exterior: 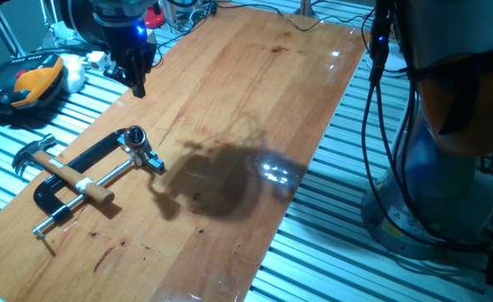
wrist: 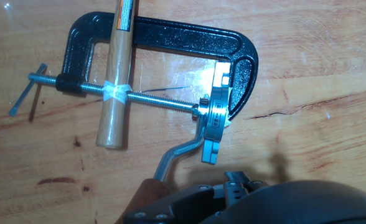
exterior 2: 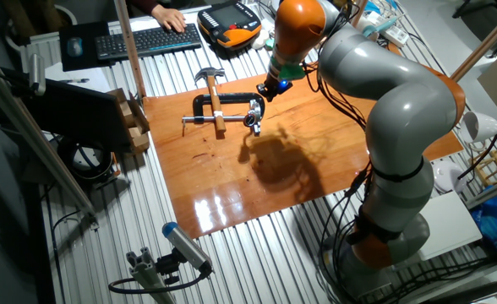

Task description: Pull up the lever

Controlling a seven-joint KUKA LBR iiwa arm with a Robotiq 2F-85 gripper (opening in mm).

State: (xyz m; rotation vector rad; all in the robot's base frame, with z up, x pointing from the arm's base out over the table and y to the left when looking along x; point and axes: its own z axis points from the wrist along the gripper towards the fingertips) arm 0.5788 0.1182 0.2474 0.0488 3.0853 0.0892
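The wooden table (exterior: pixel 255 101) is seen bearing a black clamp (wrist: pixel 170 38) with a hammer (exterior: pixel 58 168) laid across it. From the clamp's chrome head (wrist: pixel 213 118), the lever (wrist: pixel 177 155) is pointed toward the gripper (exterior: pixel 136 71), lying low along the board. Its reddish tip is cut off in the hand view, and the fingers are shut.

The varnished wooden bench (exterior: pixel 255 92) was lit from above; in both fixed views white glare patches sat on its gloss, and a broad, soft-edged dark shadow lay just beside the black C-shaped bar clamp (exterior: pixel 79 164). Surroundings stayed dim in one fixed view, with a small blue light glowing above the clamp. The hand view was bright and sharp on the clamp's shiny chrome head (wrist: pixel 215 115), which flared white, while the dark housing below it was blurred.
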